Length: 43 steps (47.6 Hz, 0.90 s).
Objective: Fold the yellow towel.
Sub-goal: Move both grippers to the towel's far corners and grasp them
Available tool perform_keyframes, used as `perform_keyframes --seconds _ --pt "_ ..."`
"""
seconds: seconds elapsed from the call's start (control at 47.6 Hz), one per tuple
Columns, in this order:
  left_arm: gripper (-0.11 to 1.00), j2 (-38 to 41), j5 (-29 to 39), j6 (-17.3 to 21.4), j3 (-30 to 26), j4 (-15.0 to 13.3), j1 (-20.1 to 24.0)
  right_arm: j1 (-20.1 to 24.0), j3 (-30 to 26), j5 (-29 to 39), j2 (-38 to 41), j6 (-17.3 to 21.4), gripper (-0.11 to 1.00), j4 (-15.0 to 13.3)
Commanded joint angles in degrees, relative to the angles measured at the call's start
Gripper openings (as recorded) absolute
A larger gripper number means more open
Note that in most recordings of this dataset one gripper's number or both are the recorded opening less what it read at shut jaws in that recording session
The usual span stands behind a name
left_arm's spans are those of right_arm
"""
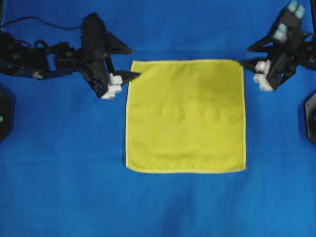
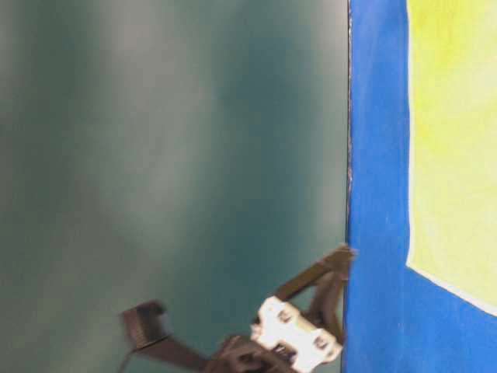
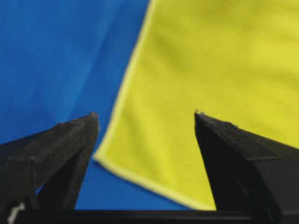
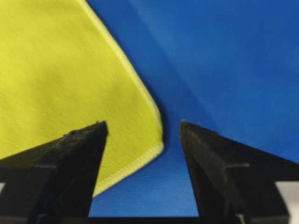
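Note:
The yellow towel [image 1: 185, 116] lies spread flat and square on the blue table cover [image 1: 59, 173]. My left gripper [image 1: 136, 62] hovers at the towel's far left corner. It is open, and in the left wrist view that corner of the towel [image 3: 210, 70] lies between the spread fingers of the left gripper [image 3: 146, 115]. My right gripper [image 1: 245, 56] stands open at the far right corner. In the right wrist view the towel's corner [image 4: 56, 79] sits just inside the right finger of the right gripper [image 4: 142, 123]. Neither holds anything.
Black arm bases sit at the left edge [image 1: 4, 113] and right edge [image 1: 311, 116] of the table. In the table-level view the towel [image 2: 454, 140] shows at right, with a dark green wall [image 2: 155, 155] and part of one arm [image 2: 299, 326].

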Motion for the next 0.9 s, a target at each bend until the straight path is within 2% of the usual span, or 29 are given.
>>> perform_keyframes --seconds 0.0,0.084,0.273,0.525,0.609,0.673,0.757,0.778,0.883 --pt "0.74 2.3 -0.5 0.2 -1.8 -0.1 1.7 -0.7 -1.1 -3.3 4.5 -0.1 0.62 -0.4" --pt "0.7 4.9 -0.9 0.2 -2.6 -0.1 2.3 -1.0 -1.4 -5.6 7.8 -0.3 0.58 -0.4" --pt "0.7 10.8 -1.1 0.2 -5.0 -0.1 2.9 -1.4 -2.0 -8.4 13.6 -0.3 0.59 -0.4" --pt "0.68 13.7 -0.5 0.2 -5.7 -0.1 4.5 -2.5 -2.0 -9.7 16.1 -0.7 0.57 -0.4" --pt "0.63 13.6 0.2 0.3 -5.4 -0.1 4.7 -2.7 -1.8 -9.6 16.6 -1.0 0.46 -0.6" --pt "0.52 13.6 1.3 0.4 -5.5 -0.1 4.8 -2.7 -1.8 -9.4 16.7 -1.1 0.31 -0.7" --pt "0.3 13.6 2.5 0.7 -5.6 0.0 4.7 -2.6 -1.8 -9.1 16.6 -1.1 0.06 -0.7" --pt "0.24 13.6 2.8 1.1 -5.6 0.0 4.7 -2.7 -1.8 -9.1 16.6 -1.1 0.02 -0.7" --pt "0.02 13.4 3.9 1.6 -6.0 0.1 4.7 -2.7 -1.8 -9.1 16.3 -0.8 0.02 -0.5"
